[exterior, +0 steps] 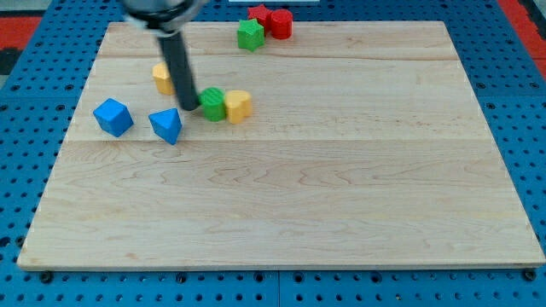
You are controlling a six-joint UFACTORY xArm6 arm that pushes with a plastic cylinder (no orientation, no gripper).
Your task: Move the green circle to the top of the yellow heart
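My tip sits just left of the green circle, which touches the yellow heart on its right. Another yellow block lies behind the rod. The blue cube and blue triangle lie farther left. Toward the board's top edge, a green block sits beside two red blocks.

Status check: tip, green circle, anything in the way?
My tip at the green circle's left edge. Circle touching the yellow heart's left side, not above it. Yellow block behind the rod; blue blocks lower left, off the path.
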